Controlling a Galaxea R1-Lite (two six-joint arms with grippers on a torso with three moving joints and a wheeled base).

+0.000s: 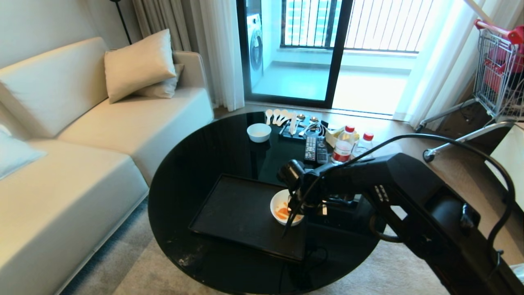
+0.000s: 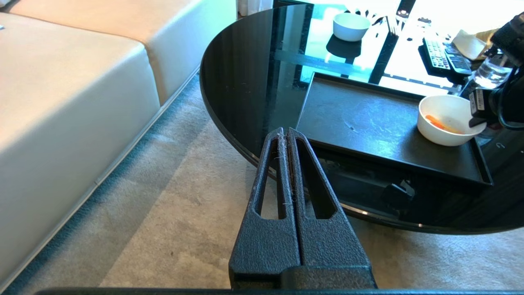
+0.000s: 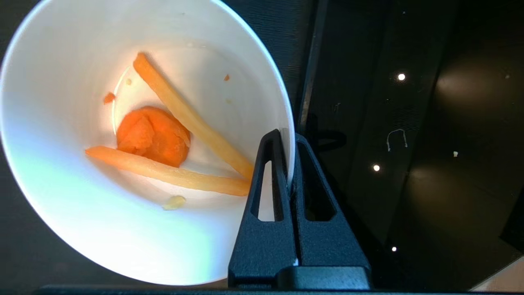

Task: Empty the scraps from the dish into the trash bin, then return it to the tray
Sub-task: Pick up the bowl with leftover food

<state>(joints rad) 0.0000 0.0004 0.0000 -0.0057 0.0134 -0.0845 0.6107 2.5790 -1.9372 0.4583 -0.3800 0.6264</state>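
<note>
The dish [image 1: 279,203] [image 2: 446,123] [image 3: 82,205], a white deep bowl, stands at the right end of the black tray [image 1: 237,213] [image 2: 360,119]. Inside lie the scraps [image 1: 281,213] [image 3: 153,135]: an orange carrot piece and two pale-yellow sticks. My right gripper [image 1: 293,208] [image 3: 287,137] reaches down from the right and is shut on the dish's rim, one finger inside the wall and one outside. My left gripper [image 2: 285,132] is shut and empty, hanging low over the carpet beside the table's edge. The trash bin is out of view.
The tray sits on a round black glass table [image 1: 196,164]. At the table's far side are a smaller white bowl [image 1: 258,132], spoons [image 1: 280,116], remotes [image 1: 316,149] and two bottles [image 1: 343,145]. A cream sofa [image 1: 82,135] stands left, a shopping cart [image 1: 497,69] far right.
</note>
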